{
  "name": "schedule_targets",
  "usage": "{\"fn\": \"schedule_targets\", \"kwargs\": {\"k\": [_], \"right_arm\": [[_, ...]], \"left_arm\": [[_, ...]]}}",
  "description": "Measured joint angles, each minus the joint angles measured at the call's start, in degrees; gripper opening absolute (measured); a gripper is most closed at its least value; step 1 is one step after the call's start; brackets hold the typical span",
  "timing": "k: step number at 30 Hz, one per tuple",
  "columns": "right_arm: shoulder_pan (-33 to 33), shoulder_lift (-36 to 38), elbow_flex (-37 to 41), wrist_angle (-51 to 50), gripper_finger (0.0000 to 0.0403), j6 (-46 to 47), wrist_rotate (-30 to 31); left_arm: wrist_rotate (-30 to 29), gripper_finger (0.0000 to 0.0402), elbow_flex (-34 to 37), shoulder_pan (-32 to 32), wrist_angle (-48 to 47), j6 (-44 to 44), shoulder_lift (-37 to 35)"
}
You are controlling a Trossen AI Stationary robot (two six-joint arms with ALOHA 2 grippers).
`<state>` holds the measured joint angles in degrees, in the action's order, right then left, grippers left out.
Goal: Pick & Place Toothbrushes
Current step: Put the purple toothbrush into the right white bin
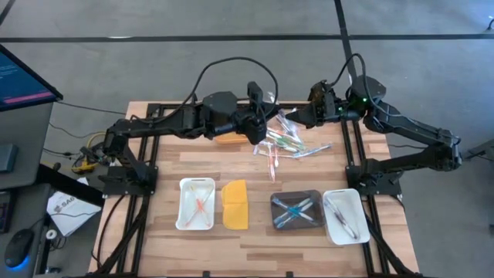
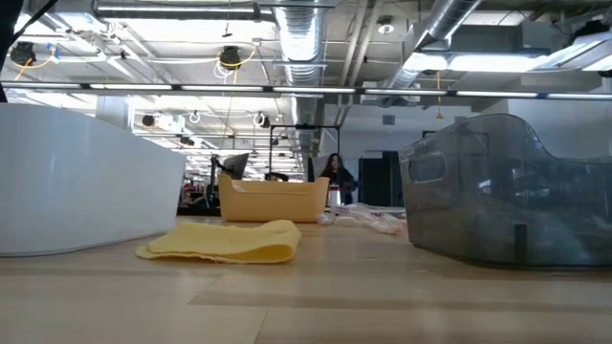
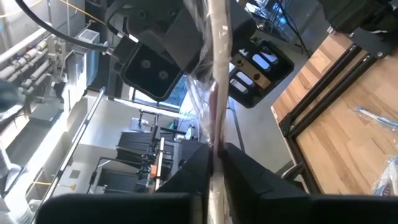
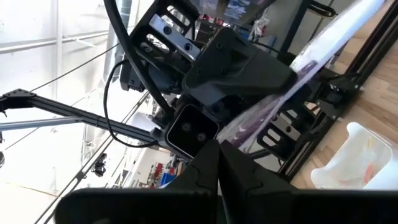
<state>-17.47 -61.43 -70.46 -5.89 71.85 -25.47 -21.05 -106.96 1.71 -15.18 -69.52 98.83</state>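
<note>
Pinched shut in the left gripper (image 3: 214, 155): one wrapped toothbrush (image 3: 217, 68), held up in the air over the far side of the table (image 1: 255, 247). Clamped on what looks like the same wrapper from the other end: the right gripper (image 4: 217, 152), fingers pressed together. Likely very light. Stiff thin plastic stick inside, pinkish, with a clear, crinkly, loose sleeve around it. Expect slippery film and a brush that can slide or twist inside, so best pinched mid-handle through the film, not on the empty wrapper tail.

Lying below on the wood: a heap of loose toothbrushes (image 1: 289, 145), pink, green and clear, crossed over each other, near an orange bin (image 1: 228, 140). Along the near edge: a white tray (image 1: 184, 216) with orange sticks, a floppy flat yellow cloth (image 1: 235, 205), a dark tray (image 1: 275, 202) with blue ones, and a second white tray (image 1: 356, 216). Hard smooth tray walls, rounded corners.
</note>
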Motion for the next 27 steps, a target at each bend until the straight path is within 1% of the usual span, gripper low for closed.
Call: {"fn": "schedule_targets", "kwargs": {"k": [3,9,14,19,22,27], "right_arm": [[-0.28,0.00,0.00,0.17,0.0012,-0.05,0.01],[-0.74,0.00,0.00,2.51,0.0067,-1.57,0.42],[-3.89,0.00,0.00,8.35,0.0107,-2.67,1.14],[-7.60,0.00,-0.07,16.04,0.0137,-2.86,1.11],[-9.20,0.00,-0.07,18.73,0.0148,-3.40,1.11],[-11.08,0.02,-0.07,18.63,0.0159,-3.48,1.07]], "left_arm": [[-0.02,0.0012,0.00,0.03,-0.03,0.02,0.00],[-0.04,0.0015,0.00,-0.16,-0.22,1.30,0.00],[0.01,0.0013,0.00,-1.09,-0.33,6.15,0.00],[-0.01,0.0012,0.00,-2.78,-0.26,10.25,0.00],[-0.01,0.0012,0.02,-3.77,-0.36,15.08,-0.19],[1.02,0.0012,-0.01,-4.45,0.50,27.59,-1.48]]}}
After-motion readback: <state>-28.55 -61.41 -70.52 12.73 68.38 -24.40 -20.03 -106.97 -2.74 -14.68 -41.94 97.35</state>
